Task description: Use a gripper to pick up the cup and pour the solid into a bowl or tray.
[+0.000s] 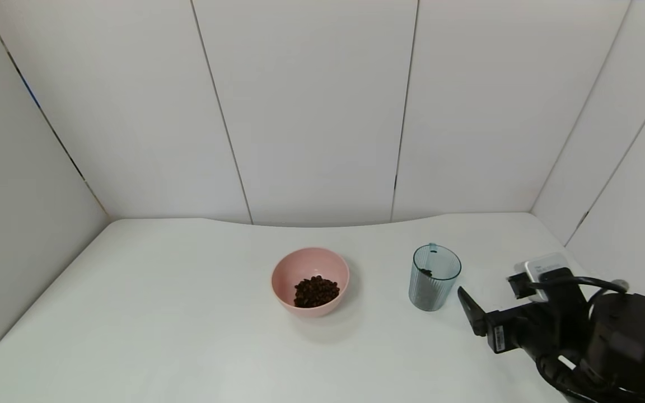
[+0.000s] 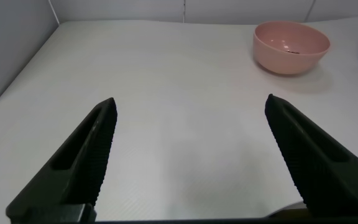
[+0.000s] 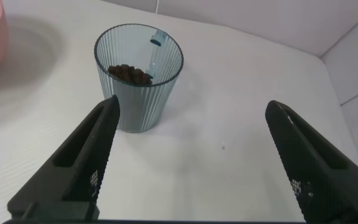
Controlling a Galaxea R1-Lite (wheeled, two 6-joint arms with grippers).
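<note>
A: Right gripper (image 3: pixel 191 155)?
B: Jaws wide, holding nothing, near the upright cup (image 1: pixel 434 277).
A: Solid (image 1: pixel 316 291)?
B: Mostly in the bowl (image 1: pixel 310 281); some in the cup. Left gripper (image 2: pixel 191 155) wide too.

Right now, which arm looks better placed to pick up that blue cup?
The right. Its open gripper sits just beside the cup, which stands upright on the table's right side. The left gripper is farther off, beyond the bowl.
</note>
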